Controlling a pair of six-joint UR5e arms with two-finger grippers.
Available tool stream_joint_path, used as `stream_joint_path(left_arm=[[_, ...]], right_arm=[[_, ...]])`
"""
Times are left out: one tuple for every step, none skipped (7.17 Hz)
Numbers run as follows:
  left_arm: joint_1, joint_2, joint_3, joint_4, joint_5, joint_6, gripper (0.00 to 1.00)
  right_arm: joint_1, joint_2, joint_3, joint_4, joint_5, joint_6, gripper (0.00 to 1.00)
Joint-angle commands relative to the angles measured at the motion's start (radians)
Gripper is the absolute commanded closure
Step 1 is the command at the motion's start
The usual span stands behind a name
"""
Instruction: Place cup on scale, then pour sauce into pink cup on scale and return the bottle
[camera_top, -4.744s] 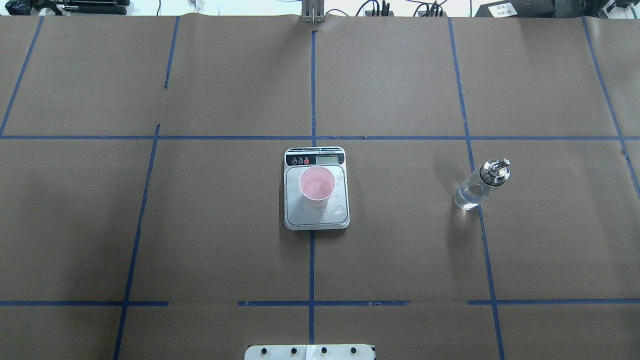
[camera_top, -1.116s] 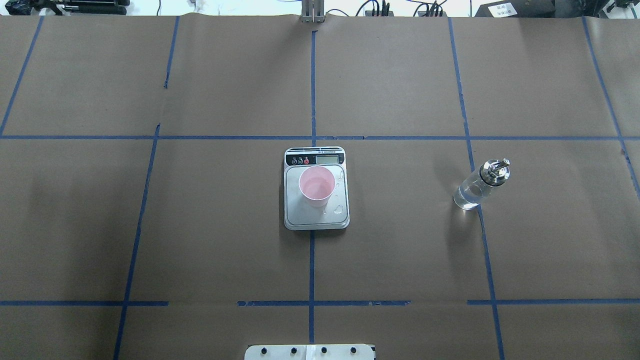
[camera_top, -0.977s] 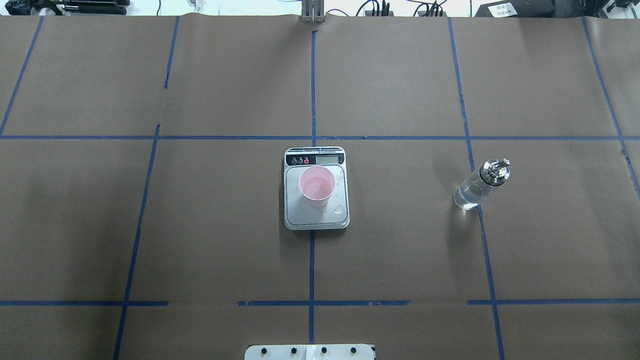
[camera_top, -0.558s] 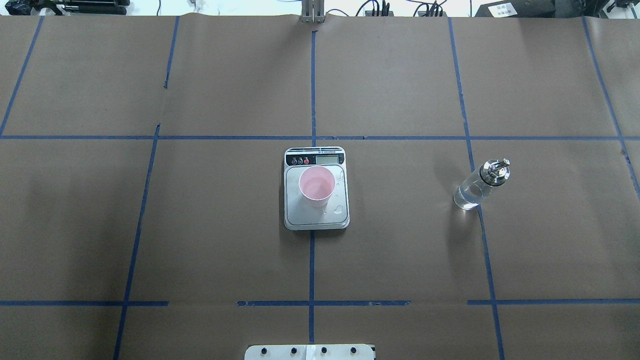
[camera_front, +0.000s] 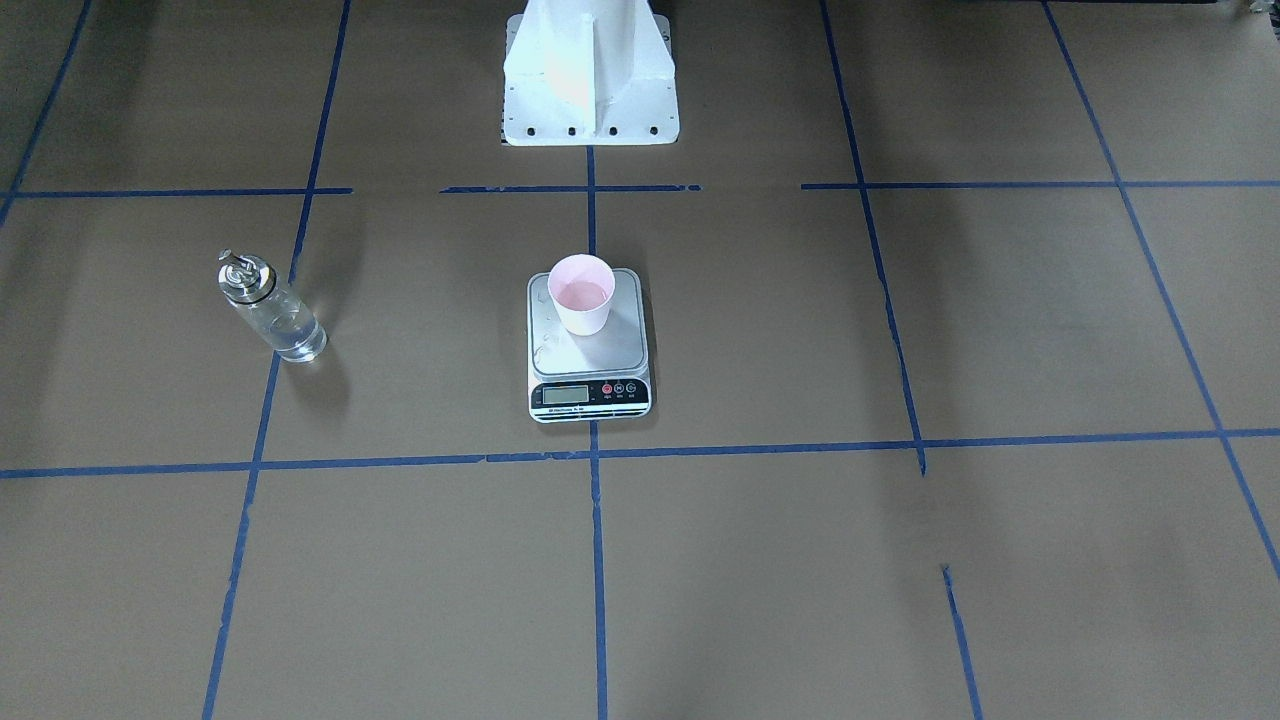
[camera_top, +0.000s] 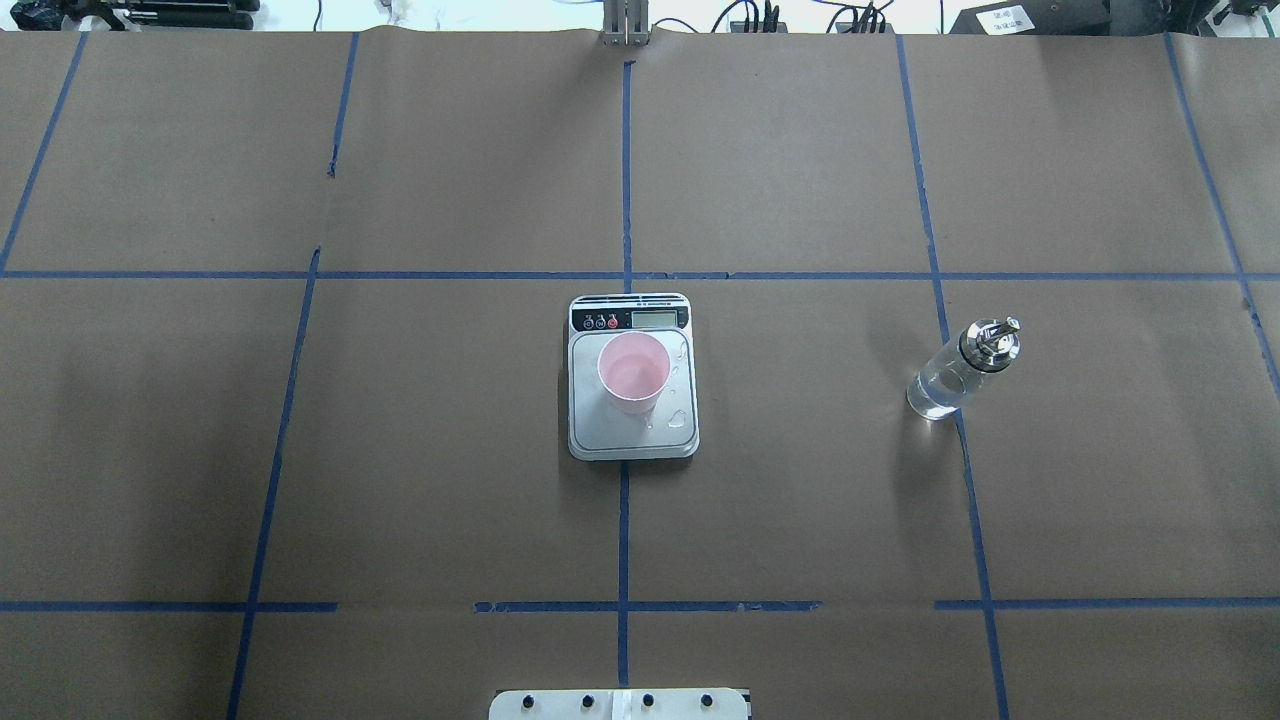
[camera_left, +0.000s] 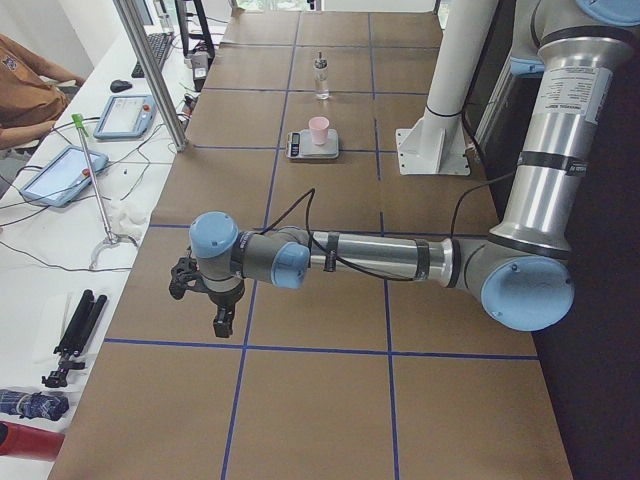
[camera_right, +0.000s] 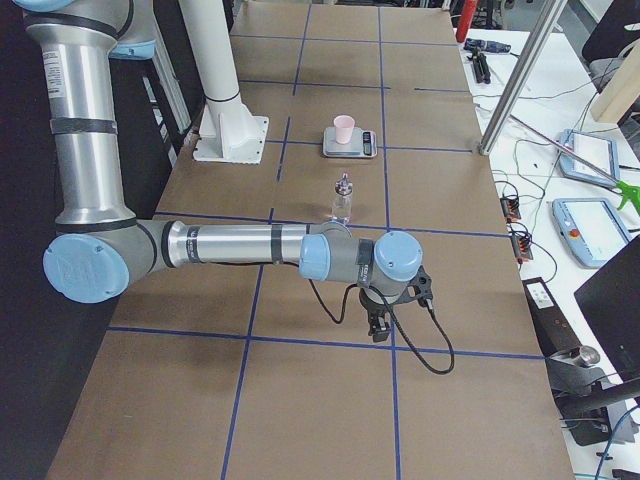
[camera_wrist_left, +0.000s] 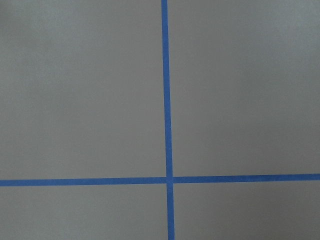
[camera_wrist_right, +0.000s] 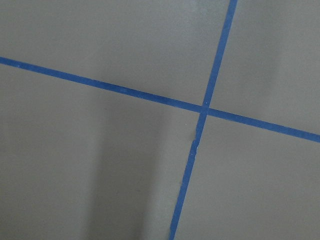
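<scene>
A: What lies nearest to the robot?

B: Its white base plate (camera_top: 620, 703), at the near edge of the table (camera_top: 800, 500). The table is covered with brown paper and divided by lines of blue tape (camera_top: 623, 530). Both arms reach out low toward the two ends of the table, well apart from the middle. The left gripper (camera_left: 222, 318) hangs over the paper near a tape crossing. The right gripper (camera_right: 378, 325) hangs the same way at the other end.

A: Are the claws spread or pressed together?

B: One cannot tell for either. They show only in the side views, dark and small.

A: And farther out?

B: The scale (camera_top: 600, 435) sits in the centre on the middle tape line, with its display strip on the side away from the robot. The cup (camera_top: 634, 374) stands upright on the platform, toward the display side. A few clear drops (camera_top: 680, 418) lie on the platform just beside it, on the robot's right.

A: Where is the bottle?

B: The bottle (camera_top: 955, 372) stands upright on the robot's right, well apart from the scale and close to a tape line. The clear sauce (camera_top: 935, 392) shows through the glass under the silver cap. Farthest of all, cables (camera_top: 760, 15) run along the far edge.
</scene>
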Motion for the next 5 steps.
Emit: stream_joint_path(left_arm=[[-0.001, 0.028, -0.033, -0.001, -0.006, 0.002, 0.00], [-0.001, 0.057, -0.089, 0.005, -0.006, 0.003, 0.00], [0.001, 0.098, -0.114, -0.007, -0.006, 0.006, 0.00], [-0.001, 0.102, -0.119, -0.010, -0.007, 0.006, 0.00], [-0.001, 0.115, -0.148, -0.007, -0.064, 0.005, 0.00]], right_arm=[[0.000, 0.000, 0.002, 0.000, 0.002, 0.001, 0.00], [0.000, 0.000, 0.002, 0.000, 0.002, 0.001, 0.00], [0.000, 0.000, 0.002, 0.000, 0.000, -0.001, 0.00], [0.000, 0.000, 0.000, 0.000, 0.000, -0.002, 0.00], [-0.008, 0.000, 0.002, 0.000, 0.000, -0.001, 0.00]])
